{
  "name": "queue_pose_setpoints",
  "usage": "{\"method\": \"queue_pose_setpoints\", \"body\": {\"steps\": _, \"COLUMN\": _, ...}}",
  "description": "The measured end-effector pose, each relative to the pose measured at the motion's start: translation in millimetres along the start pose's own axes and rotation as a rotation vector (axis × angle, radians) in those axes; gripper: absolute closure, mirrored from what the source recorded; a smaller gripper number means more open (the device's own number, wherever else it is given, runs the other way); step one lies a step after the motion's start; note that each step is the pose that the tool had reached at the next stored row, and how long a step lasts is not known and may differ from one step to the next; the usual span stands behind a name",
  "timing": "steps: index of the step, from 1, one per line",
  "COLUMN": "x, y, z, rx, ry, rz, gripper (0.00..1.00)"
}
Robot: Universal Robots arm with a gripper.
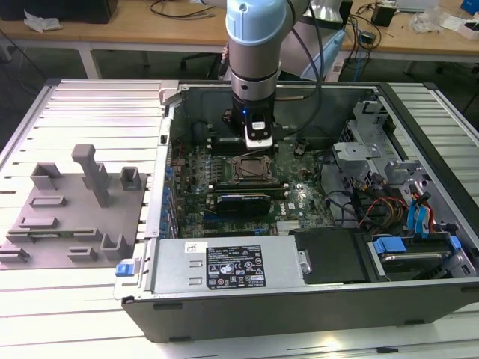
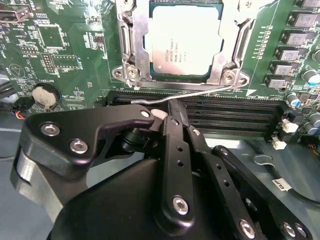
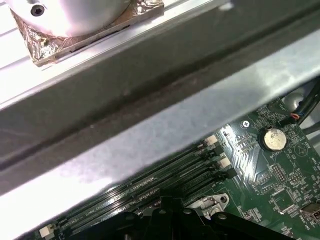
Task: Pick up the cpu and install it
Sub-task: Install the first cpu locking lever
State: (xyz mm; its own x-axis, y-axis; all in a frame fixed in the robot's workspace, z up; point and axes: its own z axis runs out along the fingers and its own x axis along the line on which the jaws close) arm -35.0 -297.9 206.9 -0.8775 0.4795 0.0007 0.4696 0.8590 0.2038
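Second wrist view, nearest: black tool [image 2: 159, 114] fingers meet at their tips, drawn together, nothing visibly held. Beyond them lie the memory slots [image 2: 235, 111]. Farther, at 12 o'clock, the cpu [image 2: 183, 42] sits flat inside the metal-framed socket [image 2: 131, 45], silvery top up, thin wire lever [image 2: 200, 91] along its near edge. Judgement: light, stiff, thin, fragile underneath; best taken by opposite edges. Exterior view: tool [image 1: 258, 137] hovers inside the open computer case [image 1: 314, 299].
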Motion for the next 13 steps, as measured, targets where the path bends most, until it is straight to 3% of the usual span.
{"method": "queue_pose_setpoints", "body": {"steps": 7, "x": 0.8, "y": 4.8, "z": -16.0, "rx": 0.0000, "ry": -0.0002, "rz": 0.000, "gripper": 0.89}}
{"method": "queue_pose_setpoints", "body": {"steps": 13, "x": 1.1, "y": 6.5, "z": -21.0, "rx": -0.0004, "ry": -0.0001, "rz": 0.000, "gripper": 0.89}}
